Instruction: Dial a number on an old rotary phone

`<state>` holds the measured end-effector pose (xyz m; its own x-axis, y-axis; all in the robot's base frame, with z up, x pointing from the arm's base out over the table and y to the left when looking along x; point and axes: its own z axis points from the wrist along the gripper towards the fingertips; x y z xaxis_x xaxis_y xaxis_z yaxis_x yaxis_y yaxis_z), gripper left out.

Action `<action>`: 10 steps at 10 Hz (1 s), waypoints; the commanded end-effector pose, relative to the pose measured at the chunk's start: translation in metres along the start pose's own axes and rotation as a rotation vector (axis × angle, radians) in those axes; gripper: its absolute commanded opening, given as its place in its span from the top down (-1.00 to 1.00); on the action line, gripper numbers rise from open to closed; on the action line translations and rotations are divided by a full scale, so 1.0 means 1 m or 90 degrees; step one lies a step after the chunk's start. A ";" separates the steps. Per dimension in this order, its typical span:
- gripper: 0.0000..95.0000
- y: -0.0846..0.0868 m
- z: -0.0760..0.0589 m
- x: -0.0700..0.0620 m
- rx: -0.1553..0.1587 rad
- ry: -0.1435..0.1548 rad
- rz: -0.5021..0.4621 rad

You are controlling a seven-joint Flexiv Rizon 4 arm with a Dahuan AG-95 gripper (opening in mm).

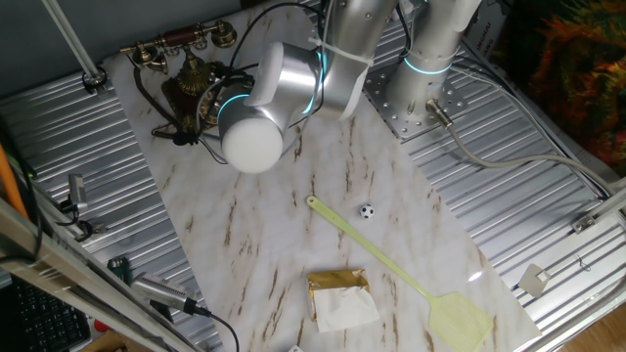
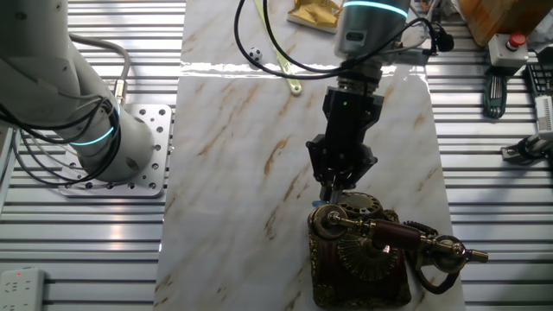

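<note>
Phone (image 2: 359, 250) looks bulky, heavy, apt to stay put; its dial (image 2: 359, 207) needs a fingertip, where the gripper (image 2: 333, 186) seems nearly closed, empty.

I see my arm bent low over the old rotary phone (image 2: 359, 250), claw (image 2: 335, 183) pointing down at its dial, fingers close together.

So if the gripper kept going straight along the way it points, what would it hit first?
Most likely the dial of the old rotary phone; the gripper points down at it, jaws nearly together, though contact is unclear.
</note>
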<state>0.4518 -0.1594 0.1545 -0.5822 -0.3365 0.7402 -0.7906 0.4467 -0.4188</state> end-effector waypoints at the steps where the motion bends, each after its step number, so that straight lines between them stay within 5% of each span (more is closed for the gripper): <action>1: 1.00 -0.001 0.000 0.000 0.001 0.000 -0.001; 10: 1.00 0.000 0.002 -0.003 0.000 -0.001 -0.007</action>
<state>0.4536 -0.1605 0.1511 -0.5731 -0.3438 0.7439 -0.7974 0.4433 -0.4095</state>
